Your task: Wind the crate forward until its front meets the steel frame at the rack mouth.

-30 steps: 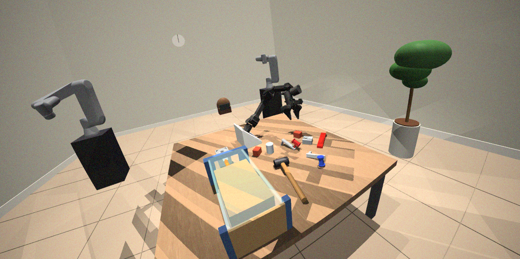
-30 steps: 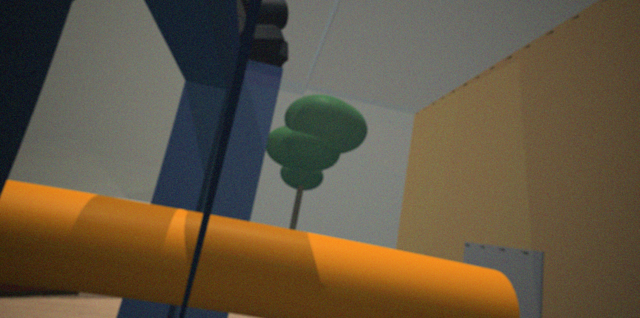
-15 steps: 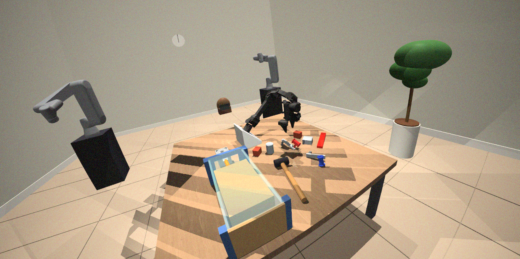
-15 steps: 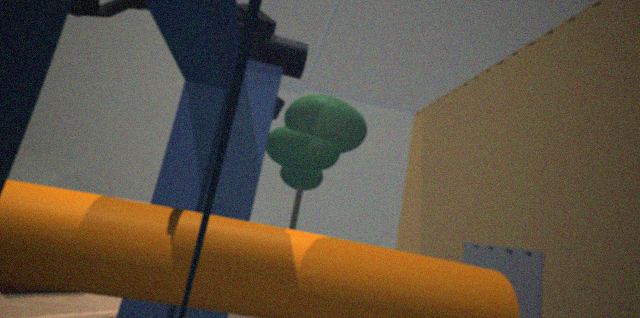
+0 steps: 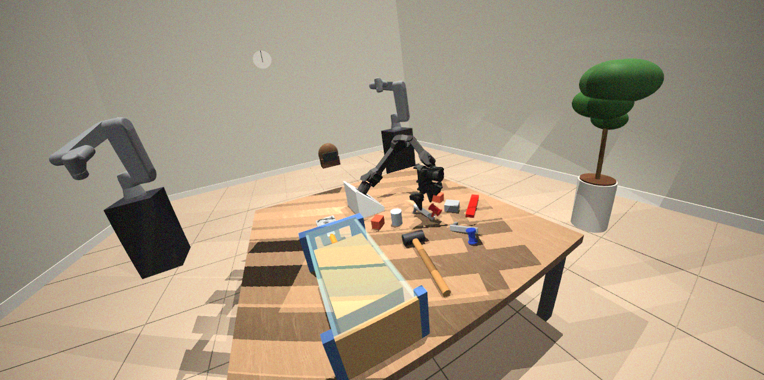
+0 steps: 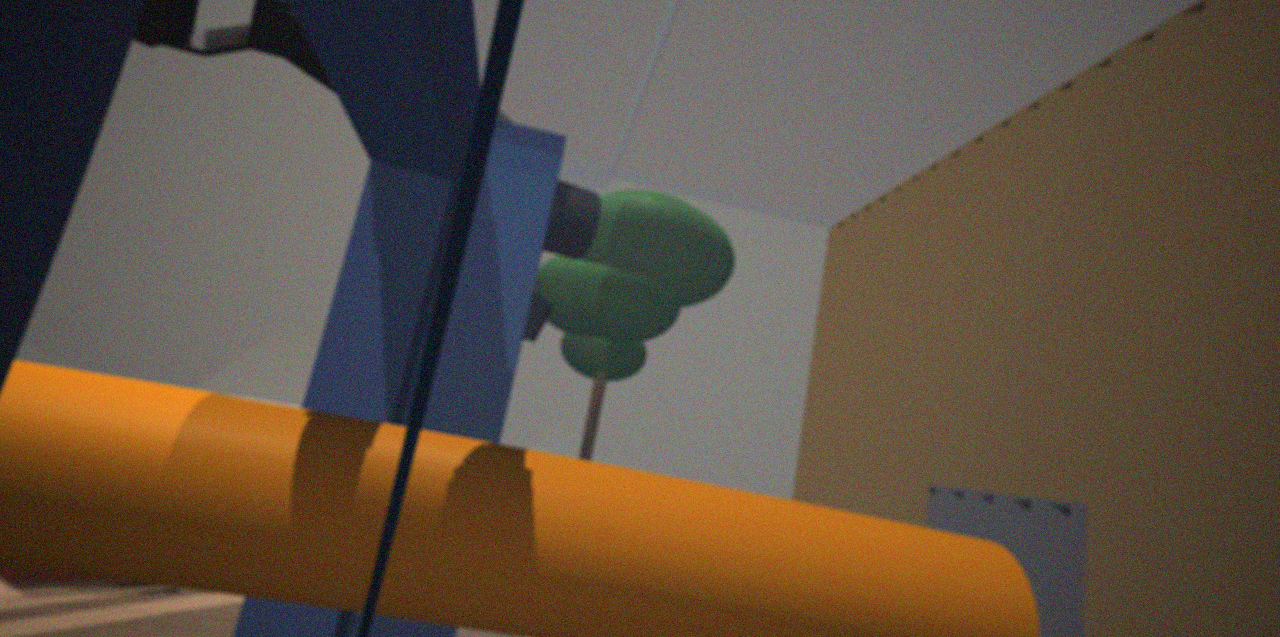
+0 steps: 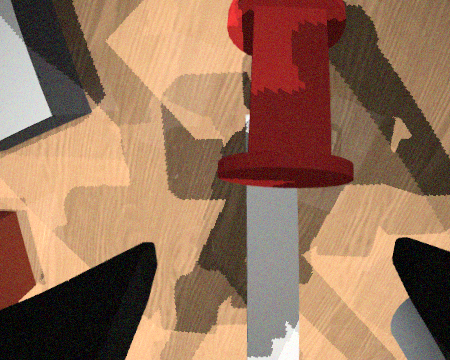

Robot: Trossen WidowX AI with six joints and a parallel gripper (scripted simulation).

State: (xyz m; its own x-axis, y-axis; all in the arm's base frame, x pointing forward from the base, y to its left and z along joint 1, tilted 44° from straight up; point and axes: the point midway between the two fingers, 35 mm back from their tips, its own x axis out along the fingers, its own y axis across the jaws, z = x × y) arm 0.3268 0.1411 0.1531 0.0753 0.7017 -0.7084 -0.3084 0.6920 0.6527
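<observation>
Reference point: mallet [image 5: 428,263], lying on the bench [image 5: 513,262]. Gripper [image 5: 421,202] [image 7: 275,245] is beyond the mallet's head, fingers spread wide, nothing gripped; the wrist view shows the grey bar of the red-knobbed crank [image 5: 435,210] [image 7: 290,100] between the fingertips. Blue-knobbed crank [image 5: 471,236] lies to one side of the mallet, near its head. On the mallet's other side, the crate [image 5: 352,281] sits inside the clear-panelled cubby [image 5: 421,311]. White can [image 5: 396,217] stands just beyond the mallet's head. Wall clock [image 5: 261,59], far behind the mallet: dial markings too small to read.
</observation>
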